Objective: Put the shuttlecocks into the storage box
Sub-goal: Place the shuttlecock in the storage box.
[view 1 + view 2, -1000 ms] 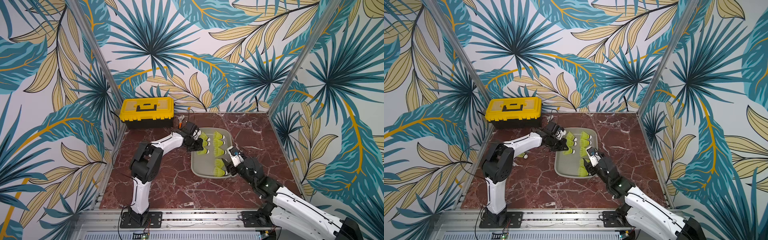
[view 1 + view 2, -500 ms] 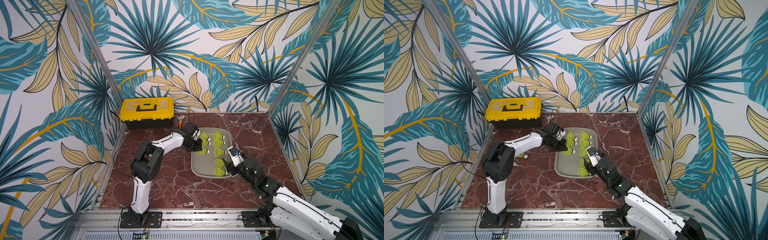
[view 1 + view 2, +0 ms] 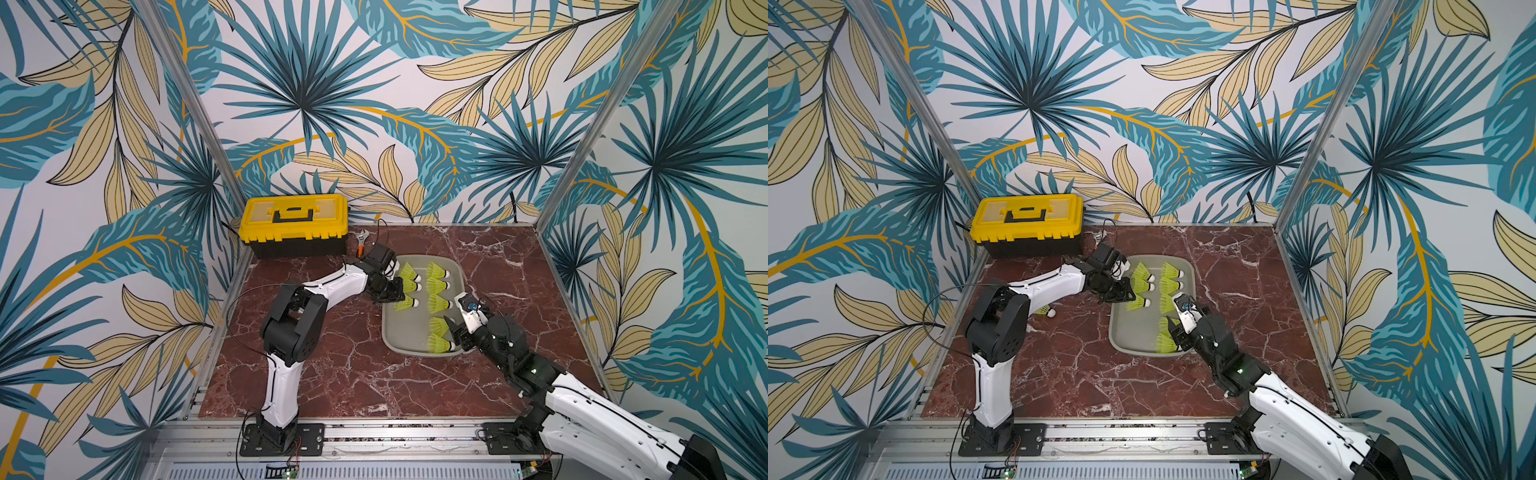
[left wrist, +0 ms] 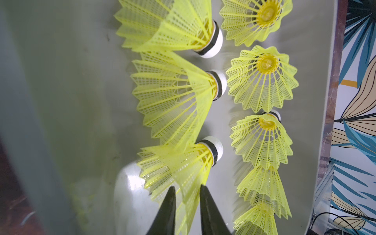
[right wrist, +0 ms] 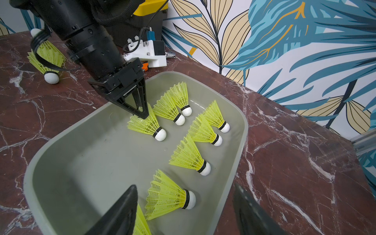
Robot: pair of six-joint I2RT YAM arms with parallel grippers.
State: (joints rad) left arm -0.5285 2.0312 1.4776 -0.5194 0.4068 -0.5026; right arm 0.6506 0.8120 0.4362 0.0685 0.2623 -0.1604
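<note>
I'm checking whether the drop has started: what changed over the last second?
The left gripper, low in the storage box, has begun parting its jaws around the skirt of the shuttlecock it held, which rests on the box floor. The right gripper stayed open over the box's near end; the other shuttlecocks kept their places.

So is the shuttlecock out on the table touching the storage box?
Apart: the right wrist view shows bare marble between the shuttlecock and the storage box rim.

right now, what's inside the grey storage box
Eight yellow shuttlecocks lie on their sides in the storage box. In the right wrist view the right gripper hides most of the nearest; the left gripper covers part of another's skirt.
</note>
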